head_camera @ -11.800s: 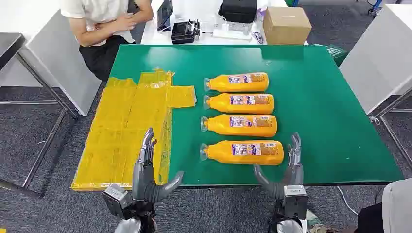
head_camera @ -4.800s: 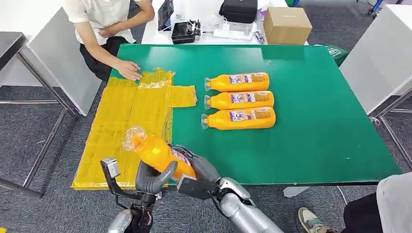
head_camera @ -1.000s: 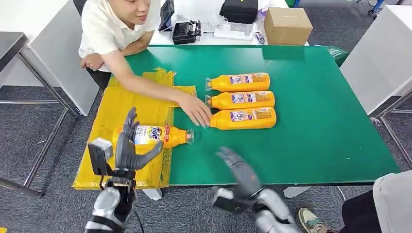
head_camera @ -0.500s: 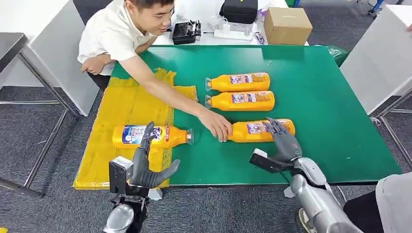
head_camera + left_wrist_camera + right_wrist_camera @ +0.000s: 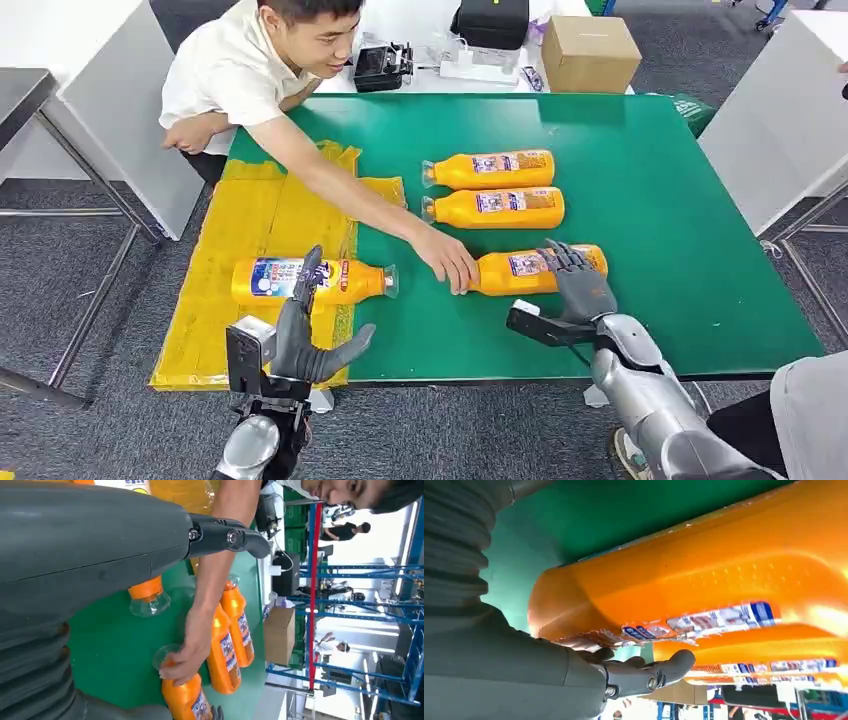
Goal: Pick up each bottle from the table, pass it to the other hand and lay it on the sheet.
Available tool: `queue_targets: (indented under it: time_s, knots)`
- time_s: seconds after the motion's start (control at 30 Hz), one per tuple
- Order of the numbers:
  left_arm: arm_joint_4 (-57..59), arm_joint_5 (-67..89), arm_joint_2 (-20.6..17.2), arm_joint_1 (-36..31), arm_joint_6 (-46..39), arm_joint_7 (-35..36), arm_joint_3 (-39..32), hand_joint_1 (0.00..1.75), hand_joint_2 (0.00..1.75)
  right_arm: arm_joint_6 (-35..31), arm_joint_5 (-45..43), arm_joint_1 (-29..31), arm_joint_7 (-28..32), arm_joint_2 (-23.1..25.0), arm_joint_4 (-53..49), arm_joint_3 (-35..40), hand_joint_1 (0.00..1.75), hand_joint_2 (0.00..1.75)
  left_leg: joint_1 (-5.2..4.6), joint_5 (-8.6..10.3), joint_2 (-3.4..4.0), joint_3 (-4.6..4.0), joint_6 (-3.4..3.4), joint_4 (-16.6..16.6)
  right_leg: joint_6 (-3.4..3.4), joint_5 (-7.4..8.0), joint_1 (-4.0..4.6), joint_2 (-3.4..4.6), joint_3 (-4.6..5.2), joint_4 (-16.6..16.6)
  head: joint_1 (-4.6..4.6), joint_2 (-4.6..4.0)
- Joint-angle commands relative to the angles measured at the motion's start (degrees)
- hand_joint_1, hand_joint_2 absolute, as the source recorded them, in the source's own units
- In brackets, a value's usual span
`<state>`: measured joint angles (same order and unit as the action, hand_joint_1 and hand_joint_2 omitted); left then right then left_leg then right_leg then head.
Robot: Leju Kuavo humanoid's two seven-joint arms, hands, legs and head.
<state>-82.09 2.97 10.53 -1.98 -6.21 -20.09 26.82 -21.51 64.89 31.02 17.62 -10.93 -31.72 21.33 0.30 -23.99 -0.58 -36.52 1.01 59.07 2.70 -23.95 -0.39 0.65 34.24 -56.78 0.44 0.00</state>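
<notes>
The nearest bottle (image 5: 535, 270) lies on the bench with its long axis along the front edge, cap toward the sheet (image 5: 262, 262), where a person's hand (image 5: 447, 262) touches it. Our right hand (image 5: 577, 283) rests over its base end, fingers (image 5: 560, 259) spread, not yet gripping. Our left hand (image 5: 305, 335) waits open at the front edge by the sheet.

Left hand (image 5: 300, 335): raised upright, fingers (image 5: 307, 275) straight and apart, thumb out, holding nothing. Right hand (image 5: 580, 285): arm extended forward, fingers spread, palm down.

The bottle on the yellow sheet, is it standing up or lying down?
Lying down. The bottle rests on its side across the yellow sheet, cap pointing toward the green table.
</notes>
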Motion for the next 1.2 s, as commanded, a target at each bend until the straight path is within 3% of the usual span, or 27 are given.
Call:
queue_targets:
  time_s: [0.03, 0.6, 0.73, 0.87, 0.93, 0.97, 1.2]
  knots:
    - [2.13, -0.22, -1.86, -1.28, -0.64, 0.89, 0.29, 0.00, 1.75, 2.83, 11.12, 5.84, -11.57, 0.11, 8.88, 11.46, 0.00, 1.75, -0.01, 0.00, 0.08, 0.21, -0.03, -0.07, -0.05, 0.02, 0.00, 0.00, -0.17, 0.06, 0.00, 0.00]
    - [2.46, -1.51, -1.50, -1.65, -0.07, 2.56, 0.05, 0.00, 1.75, 4.42, 13.18, 8.24, -13.87, 0.83, 8.95, 12.42, 0.00, 1.75, -0.04, 0.11, 0.05, 0.32, 0.06, -0.10, 0.01, 0.11, -0.01, -0.05, -0.30, 0.09, 0.02, 0.00]
    - [2.45, -2.72, -1.59, -2.04, 0.02, 2.84, -0.39, 0.00, 1.75, 8.33, 11.79, 7.78, -13.11, 1.29, 9.99, 11.80, 0.00, 1.75, -0.02, 0.10, 0.04, 0.30, 0.07, -0.08, 0.03, 0.11, 0.00, -0.03, -0.30, 0.08, 0.02, 0.00]
    - [2.69, -3.44, -1.80, -1.22, 0.04, 2.98, -0.69, 0.00, 1.75, 19.26, 9.52, 7.44, -16.22, 0.42, 12.82, 10.53, 0.00, 1.75, -0.01, 0.11, -0.04, 0.34, 0.08, -0.08, 0.04, 0.09, 0.01, -0.10, -0.35, 0.10, 0.02, 0.00]
    - [3.33, -3.46, -1.79, -1.11, -0.27, 2.83, -1.07, 0.00, 1.75, 20.34, 8.79, 6.76, -16.66, -0.19, 13.16, 9.82, 1.64, 1.75, 0.00, 0.14, -0.15, 0.45, 0.07, -0.15, 0.02, 0.09, 0.02, -0.23, -0.46, 0.18, 0.02, 0.00]
    - [3.38, -3.51, -1.87, -1.11, -0.37, 2.72, -1.27, 0.00, 1.75, 20.30, 8.20, 6.19, -16.26, -0.49, 13.13, 9.30, 1.75, 1.75, 0.00, 0.16, -0.13, 0.46, 0.06, -0.17, 0.01, 0.11, 0.02, -0.23, -0.46, 0.21, 0.00, 0.00]
    - [2.10, -4.23, -2.72, -1.09, -0.27, 1.69, -1.72, 0.00, 1.75, 17.73, 4.15, 2.14, -12.93, -5.66, 12.46, 5.40, 1.75, 1.75, 0.04, 0.08, -0.54, 0.85, 0.15, -0.16, -0.05, -0.12, 0.06, -0.59, -0.35, 0.35, 0.02, 0.00]
